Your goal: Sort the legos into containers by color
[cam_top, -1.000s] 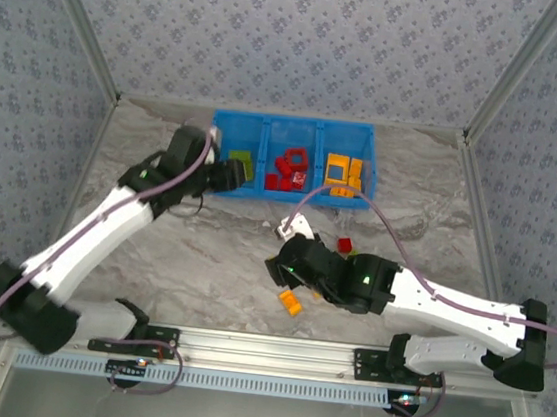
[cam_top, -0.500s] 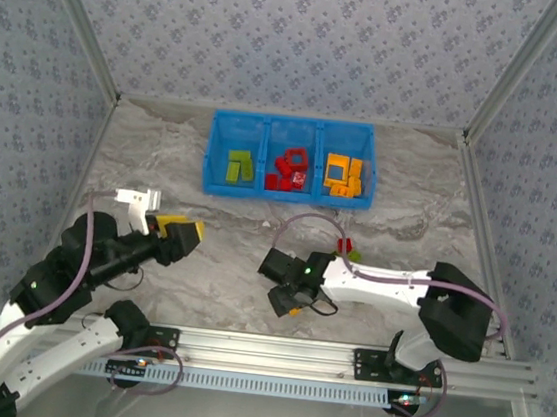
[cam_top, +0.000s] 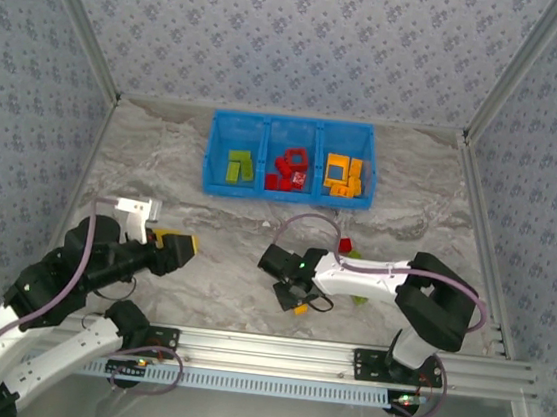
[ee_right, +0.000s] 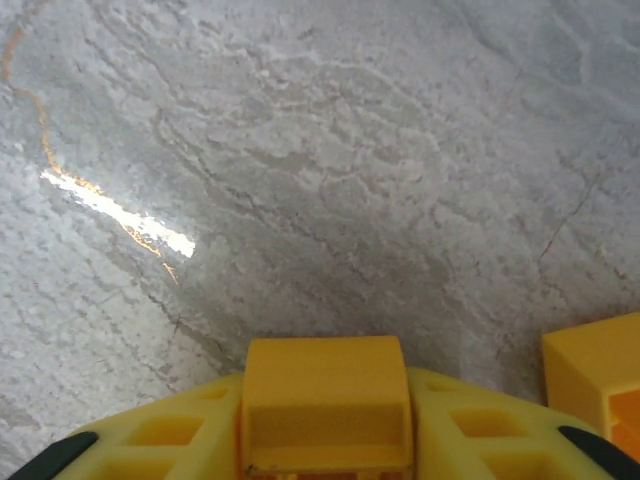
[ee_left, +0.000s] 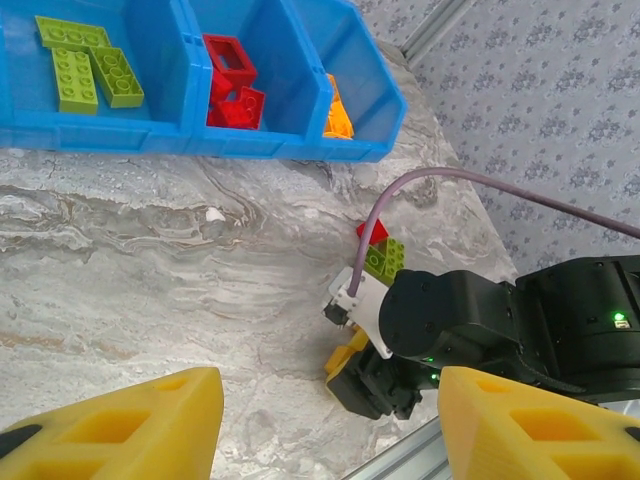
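Jaws of the right gripper (cam_top: 294, 296) straddle an orange brick (cam_top: 299, 310) near the table's (cam_top: 209, 291) front edge; whether they grip it is unclear. The left gripper (cam_top: 184, 246), jaws apart and empty, is farther off. The bin's (cam_top: 286, 197) orange compartment (cam_top: 348, 128) lies far ahead, slightly right. The brick's long axis is hidden. No writing is readable.
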You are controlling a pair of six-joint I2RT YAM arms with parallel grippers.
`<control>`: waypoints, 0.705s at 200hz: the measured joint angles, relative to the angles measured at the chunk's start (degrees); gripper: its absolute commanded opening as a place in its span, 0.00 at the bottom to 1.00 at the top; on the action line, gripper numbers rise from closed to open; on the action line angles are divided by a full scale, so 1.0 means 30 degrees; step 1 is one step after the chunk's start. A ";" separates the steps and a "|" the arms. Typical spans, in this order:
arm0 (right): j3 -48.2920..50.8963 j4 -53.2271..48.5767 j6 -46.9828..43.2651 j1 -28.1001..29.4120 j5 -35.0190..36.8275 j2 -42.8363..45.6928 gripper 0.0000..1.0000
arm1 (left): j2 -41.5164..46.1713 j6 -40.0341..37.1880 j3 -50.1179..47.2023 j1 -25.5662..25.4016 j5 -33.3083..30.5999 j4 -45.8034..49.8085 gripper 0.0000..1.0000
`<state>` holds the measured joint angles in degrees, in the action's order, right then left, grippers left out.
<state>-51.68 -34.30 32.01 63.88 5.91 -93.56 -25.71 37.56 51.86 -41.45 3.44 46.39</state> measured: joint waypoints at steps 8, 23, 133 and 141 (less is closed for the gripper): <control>0.0000 0.0015 0.0022 0.0007 0.0000 0.0073 0.37 | -0.0095 0.0000 0.0000 0.0000 0.0007 -0.0058 0.59; -0.0007 -0.0095 0.0051 -0.0007 -0.0044 0.0459 0.36 | -0.0328 0.0000 0.0000 0.0000 0.0073 -0.0357 0.59; -0.8539 -0.1435 -0.3082 -1.4032 -0.1115 0.1326 0.36 | -1.1715 -0.1413 0.3840 -0.3621 -0.2783 -0.6127 0.56; -0.9420 -0.1304 -0.3286 -1.4586 -0.1450 0.0168 0.35 | -1.2313 -0.1472 0.4204 -0.3657 -0.3104 -0.6441 0.56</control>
<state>-79.94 -38.22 22.15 20.12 1.56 -93.06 -62.65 33.15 64.47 -52.42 -5.87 27.07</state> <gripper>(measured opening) 0.356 0.559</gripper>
